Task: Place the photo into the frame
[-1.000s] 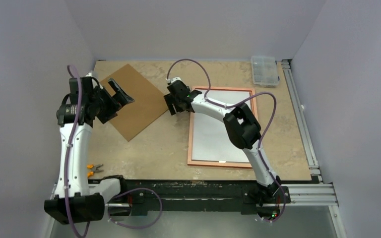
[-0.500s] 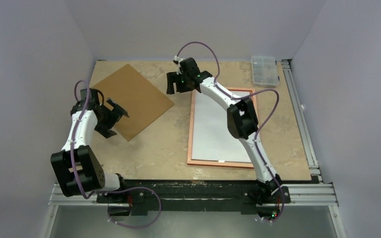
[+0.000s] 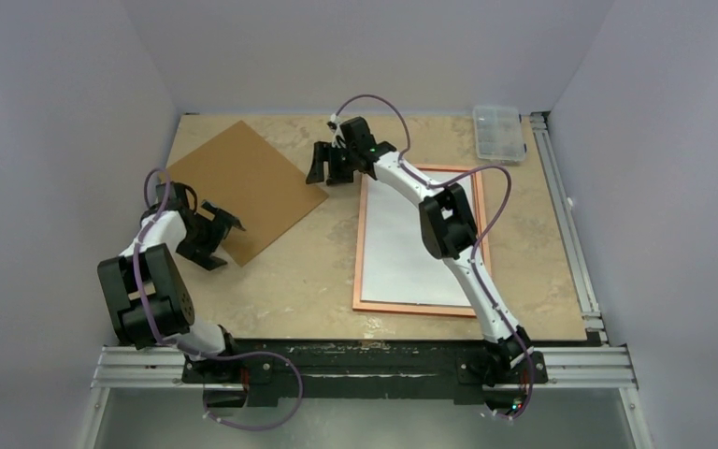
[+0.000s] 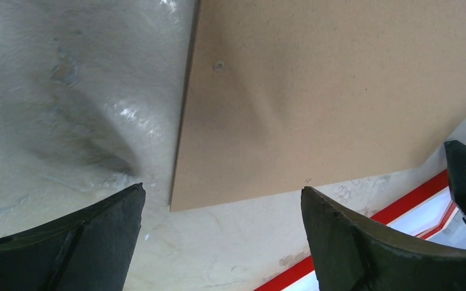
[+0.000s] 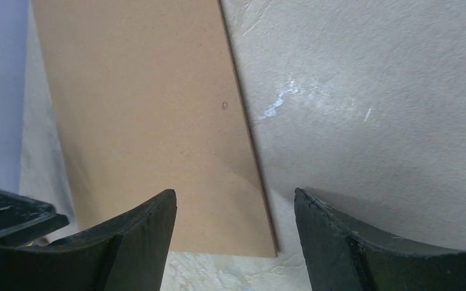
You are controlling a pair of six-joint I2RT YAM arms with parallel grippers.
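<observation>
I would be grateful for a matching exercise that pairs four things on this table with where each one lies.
Things:
1. plain brown rectangular backing board
2. thin copper-edged rectangular frame
3. small clear plastic compartment box
4. large white-backed paper photo

Places:
A. far right corner of the table
B. inside the frame, white side up
C. left half, turned at an angle
D. flat on the tabletop, right of centre

Pairs: 1-C, 2-D, 3-A, 4-B.
</observation>
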